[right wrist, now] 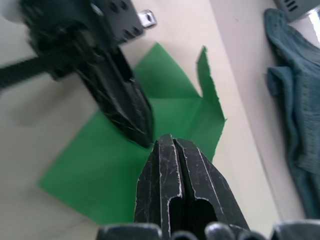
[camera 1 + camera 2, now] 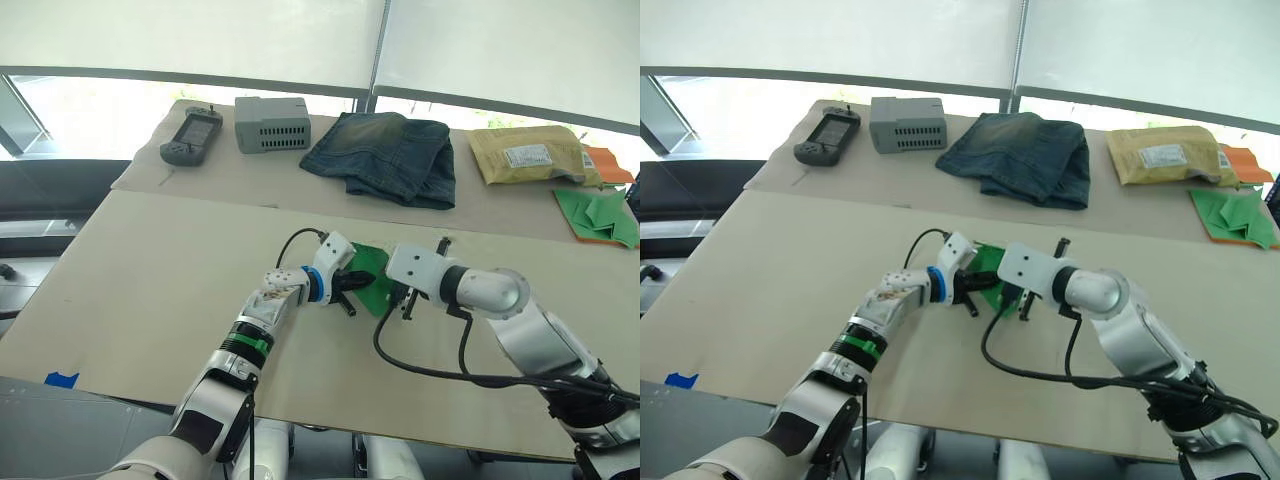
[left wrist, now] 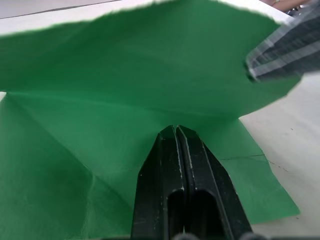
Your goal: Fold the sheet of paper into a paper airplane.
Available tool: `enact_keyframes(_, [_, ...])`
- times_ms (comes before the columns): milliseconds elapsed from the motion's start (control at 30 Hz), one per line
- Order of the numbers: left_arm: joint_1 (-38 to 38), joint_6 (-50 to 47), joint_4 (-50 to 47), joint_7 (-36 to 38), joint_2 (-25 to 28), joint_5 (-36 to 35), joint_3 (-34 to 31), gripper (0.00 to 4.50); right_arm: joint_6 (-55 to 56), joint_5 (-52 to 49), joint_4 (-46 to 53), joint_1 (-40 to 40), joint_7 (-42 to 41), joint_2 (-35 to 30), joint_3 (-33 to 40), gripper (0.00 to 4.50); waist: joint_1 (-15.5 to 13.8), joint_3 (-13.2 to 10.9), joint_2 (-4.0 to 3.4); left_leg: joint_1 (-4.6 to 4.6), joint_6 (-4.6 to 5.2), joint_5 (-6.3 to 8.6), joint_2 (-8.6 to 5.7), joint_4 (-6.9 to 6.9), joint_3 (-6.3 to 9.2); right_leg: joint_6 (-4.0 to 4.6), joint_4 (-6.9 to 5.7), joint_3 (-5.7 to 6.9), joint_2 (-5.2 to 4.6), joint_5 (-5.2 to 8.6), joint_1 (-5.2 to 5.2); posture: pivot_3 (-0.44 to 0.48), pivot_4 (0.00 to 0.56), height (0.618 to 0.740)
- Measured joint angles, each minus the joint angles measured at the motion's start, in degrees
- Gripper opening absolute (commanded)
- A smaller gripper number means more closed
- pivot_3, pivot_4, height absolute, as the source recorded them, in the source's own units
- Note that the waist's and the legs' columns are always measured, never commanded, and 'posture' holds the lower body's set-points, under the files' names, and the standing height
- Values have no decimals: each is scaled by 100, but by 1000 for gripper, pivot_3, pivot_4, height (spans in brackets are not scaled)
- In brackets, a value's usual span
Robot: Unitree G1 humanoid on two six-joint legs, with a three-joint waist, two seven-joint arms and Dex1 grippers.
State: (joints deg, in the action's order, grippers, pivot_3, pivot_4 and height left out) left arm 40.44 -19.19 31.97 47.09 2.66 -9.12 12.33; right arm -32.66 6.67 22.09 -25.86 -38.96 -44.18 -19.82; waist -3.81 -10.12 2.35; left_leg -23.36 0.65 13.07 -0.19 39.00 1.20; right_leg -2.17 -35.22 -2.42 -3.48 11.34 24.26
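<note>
The sheet of paper (image 2: 372, 268) is bright green and lies partly folded in the middle of the near table, with crease lines and one flap (image 1: 210, 90) standing up. My left gripper (image 3: 175, 131) is shut, its tips pressed down on the paper at the foot of the raised flap. My right gripper (image 1: 167, 140) is also shut and holds its tips above the paper, almost touching the left gripper's fingers (image 1: 125, 107). From the head camera, the two grippers meet over the paper from opposite sides, left gripper (image 2: 348, 295) and right gripper (image 2: 396, 300).
On the far table lie a black handheld controller (image 2: 192, 137), a grey box (image 2: 272, 124), folded blue jeans (image 2: 385, 155) and a padded envelope (image 2: 525, 155). A heap of green paper pieces on an orange sheet (image 2: 600, 215) sits at the right. Blue tape (image 2: 62, 379) marks the near left edge.
</note>
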Motion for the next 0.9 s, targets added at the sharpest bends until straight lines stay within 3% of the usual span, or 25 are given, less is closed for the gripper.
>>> enact_keyframes(500, [-256,-234,-677,-89,189,-3,-23,57,913,654,-2092,-259,0,471,-192,0,116,0,-1,3,0,0,1,-2,1,39,-2,-2,2,-24,-1,0,150,728])
enact_keyframes(900, [-355,-327,-949,-201,416,-27,-230,57,571,678,-2043,-352,-265,694,-127,0,185,2,-2,11,0,0,4,-2,1,39,-6,-2,5,-24,-5,0,150,728])
